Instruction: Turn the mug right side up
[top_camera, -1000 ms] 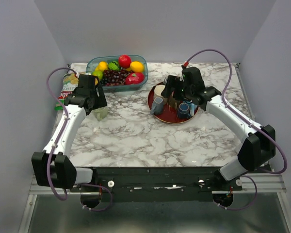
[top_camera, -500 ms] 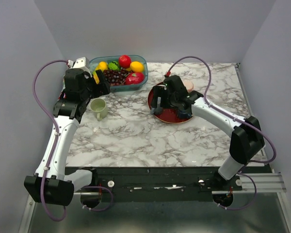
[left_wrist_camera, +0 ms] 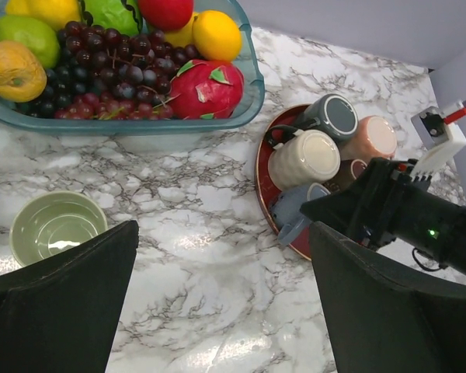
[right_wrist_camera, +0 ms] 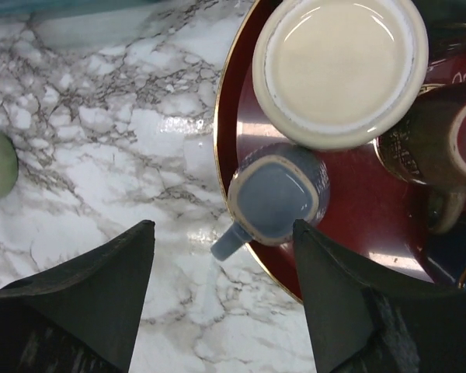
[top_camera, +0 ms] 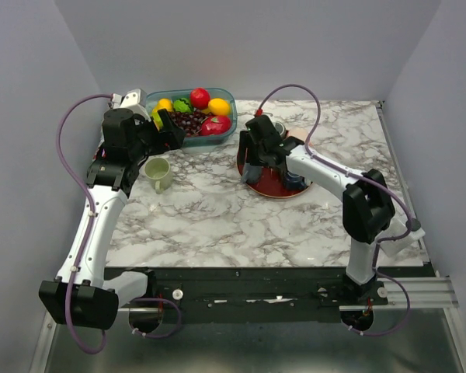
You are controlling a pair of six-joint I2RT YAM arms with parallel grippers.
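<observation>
Marble-topped table [top_camera: 217,221], white veined grey, on which all items are set. Left arm [top_camera: 101,210] is seen extended over the far left of the table; the left gripper [left_wrist_camera: 224,256] is held with its fingers spread wide and nothing between them. Right arm [top_camera: 334,171] is seen reaching across to the tray; the right gripper [right_wrist_camera: 224,249] is likewise spread wide and empty, poised over the tray's near-left edge with the blue mug framed between its fingers. Clear blue-tinted fruit tub [left_wrist_camera: 140,128], placed at the far left, is filled with dark grapes [left_wrist_camera: 116,78], a dragon fruit [left_wrist_camera: 206,89], a lemon [left_wrist_camera: 216,35], an orange [left_wrist_camera: 14,68], a lime [left_wrist_camera: 27,33] and a red apple [left_wrist_camera: 165,9]. Round red tray [right_wrist_camera: 357,210], gold-rimmed, is placed just right of the tub and is crowded with mugs. Cream mug [right_wrist_camera: 338,66], the largest, is stood upside down on the tray. Dark grey mug [left_wrist_camera: 330,116] and pink mug [left_wrist_camera: 370,138] are inverted behind it. Brown mug [right_wrist_camera: 443,140] is seen at the right of the tray; its attitude cannot be told. Blue mug [right_wrist_camera: 276,194] is inverted at the tray's edge, its handle overhanging the rim. Green mug [left_wrist_camera: 56,225] is stood right side up on the bare marble in front of the tub, well apart from the tray, its mouth open upward and its interior empty; it is touched by neither gripper.
</observation>
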